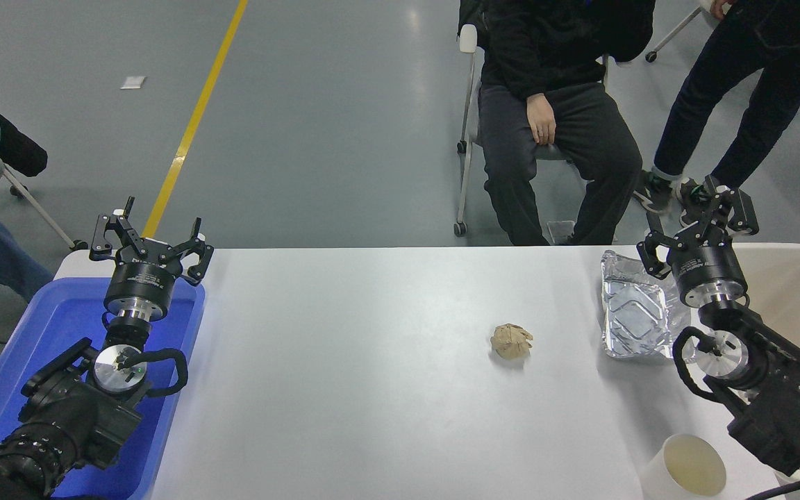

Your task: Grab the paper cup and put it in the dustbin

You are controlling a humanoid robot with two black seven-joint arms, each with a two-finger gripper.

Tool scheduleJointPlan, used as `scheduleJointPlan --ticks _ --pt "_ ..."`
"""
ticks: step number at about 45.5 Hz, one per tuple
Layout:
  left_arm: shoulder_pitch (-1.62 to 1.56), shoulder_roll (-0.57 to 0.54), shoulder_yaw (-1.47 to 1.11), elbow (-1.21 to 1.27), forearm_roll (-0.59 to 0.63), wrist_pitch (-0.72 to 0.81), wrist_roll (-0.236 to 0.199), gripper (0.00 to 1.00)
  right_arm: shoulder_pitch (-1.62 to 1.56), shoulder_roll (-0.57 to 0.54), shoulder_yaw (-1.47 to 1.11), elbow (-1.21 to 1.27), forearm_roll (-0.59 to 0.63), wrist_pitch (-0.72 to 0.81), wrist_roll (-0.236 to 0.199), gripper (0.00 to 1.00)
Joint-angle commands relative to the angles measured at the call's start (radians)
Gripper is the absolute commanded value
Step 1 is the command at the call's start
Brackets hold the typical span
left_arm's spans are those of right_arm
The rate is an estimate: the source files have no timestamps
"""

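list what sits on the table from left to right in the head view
blue tub → left gripper → crumpled tan paper ball → silver foil tray → paper cup → dustbin

left gripper fingers spread, right gripper fingers spread

On the white tabletop, the crumpled tan paper ball lies left of the silver foil tray; the small white paper cup stands nearer, before the tray.
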Motion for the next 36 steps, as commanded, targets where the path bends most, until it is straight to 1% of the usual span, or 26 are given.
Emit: scheduleJointPlan --ticks 1,36 --pt "0.0 0.001 0.0 0.0 0.0 0.001 0.0 0.99 -0.002 -0.001 -0.001 0.0 -0.001 0.004 0.003 1.0" --pt "0.0 0.001 0.0 0.0 0.003 0.0 0.0 0.99 -0.01 -0.01 -0.001 -0.001 -0.001 0.002 0.003 1.0"
